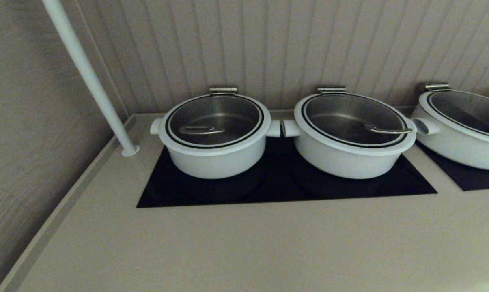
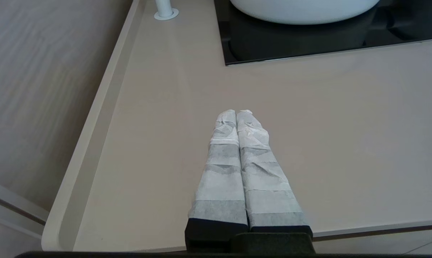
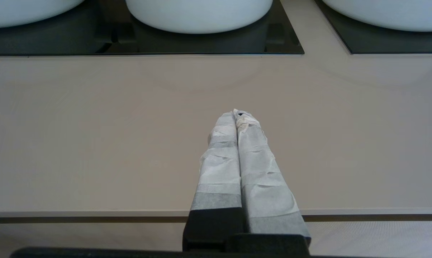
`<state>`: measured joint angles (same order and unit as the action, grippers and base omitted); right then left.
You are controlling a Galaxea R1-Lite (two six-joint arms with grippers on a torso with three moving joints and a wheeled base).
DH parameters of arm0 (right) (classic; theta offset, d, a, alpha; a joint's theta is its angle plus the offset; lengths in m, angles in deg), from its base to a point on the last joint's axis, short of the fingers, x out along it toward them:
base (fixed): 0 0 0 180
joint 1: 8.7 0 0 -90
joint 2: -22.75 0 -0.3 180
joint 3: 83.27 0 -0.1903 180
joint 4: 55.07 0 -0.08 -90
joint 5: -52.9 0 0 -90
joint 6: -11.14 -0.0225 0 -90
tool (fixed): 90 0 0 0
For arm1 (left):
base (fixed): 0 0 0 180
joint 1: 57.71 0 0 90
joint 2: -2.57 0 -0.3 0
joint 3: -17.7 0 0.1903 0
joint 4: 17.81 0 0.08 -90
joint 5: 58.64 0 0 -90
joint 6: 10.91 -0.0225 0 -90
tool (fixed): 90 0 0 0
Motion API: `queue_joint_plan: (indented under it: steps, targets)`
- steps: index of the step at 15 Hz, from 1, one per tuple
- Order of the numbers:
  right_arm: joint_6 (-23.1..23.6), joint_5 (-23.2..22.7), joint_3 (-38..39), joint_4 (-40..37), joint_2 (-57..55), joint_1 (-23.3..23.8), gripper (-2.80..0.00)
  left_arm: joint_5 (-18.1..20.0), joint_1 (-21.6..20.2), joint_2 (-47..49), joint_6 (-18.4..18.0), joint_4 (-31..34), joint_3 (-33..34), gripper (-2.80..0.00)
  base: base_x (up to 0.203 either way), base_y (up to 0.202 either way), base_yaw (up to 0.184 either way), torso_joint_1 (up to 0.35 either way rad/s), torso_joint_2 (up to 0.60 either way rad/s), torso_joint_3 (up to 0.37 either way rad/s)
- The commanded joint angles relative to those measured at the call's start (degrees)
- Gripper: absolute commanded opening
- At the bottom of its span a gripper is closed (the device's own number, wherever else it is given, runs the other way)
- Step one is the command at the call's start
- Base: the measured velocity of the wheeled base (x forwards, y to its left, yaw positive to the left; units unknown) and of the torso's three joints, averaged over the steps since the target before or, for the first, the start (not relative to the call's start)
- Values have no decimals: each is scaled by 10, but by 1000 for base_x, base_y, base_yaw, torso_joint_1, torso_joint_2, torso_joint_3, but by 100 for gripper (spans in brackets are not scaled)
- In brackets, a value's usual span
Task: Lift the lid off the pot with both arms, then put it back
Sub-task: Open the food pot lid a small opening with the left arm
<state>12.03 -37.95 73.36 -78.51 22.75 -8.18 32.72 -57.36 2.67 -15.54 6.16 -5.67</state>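
The pot (image 1: 216, 156) is the deep, straight-sided white one at the left of the black cooktop (image 1: 285, 190). Its glass lid (image 1: 214, 120) with a steel wire handle (image 1: 200, 130) sits closed on it. Neither gripper shows in the head view. My left gripper (image 2: 236, 113), wrapped in white tape, is shut and empty over the counter's front, well short of the pot's base (image 2: 302, 10). My right gripper (image 3: 235, 114) is shut and empty above the counter's front edge, apart from the pots.
A wider flared white pot (image 1: 350, 152) with its lid stands right of the pot, handles nearly touching. A third pot (image 1: 463, 134) sits at far right on another cooktop. A white pole (image 1: 90, 77) rises at the back left. The beige counter (image 1: 244, 243) has a raised left edge.
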Motion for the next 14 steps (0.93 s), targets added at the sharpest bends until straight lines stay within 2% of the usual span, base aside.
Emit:
queue_joint_plan:
  steps: [1,4,8,10,13,14]
  targets:
    - [0,0,0,0,0,0,-280,3,0,0,-2,0,0,-280,0,0,0,0,0,0]
    - [0,0,0,0,0,0,-280,-1,0,0,16,0,0,-280,0,0,0,0,0,0]
    - [0,0,0,0,0,0,-280,-1,0,0,19,0,0,-280,0,0,0,0,0,0]
    - [1,0,0,1,0,0,-280,1,0,0,12,0,0,-280,0,0,0,0,0,0]
    - [0,0,0,0,0,0,-280,5,0,0,-24,-6,-2,-280,0,0,0,0,0,0]
    - [0,0,0,0,0,0,-280,15,0,0,-25,-16,-12,-280,0,0,0,0,0,0]
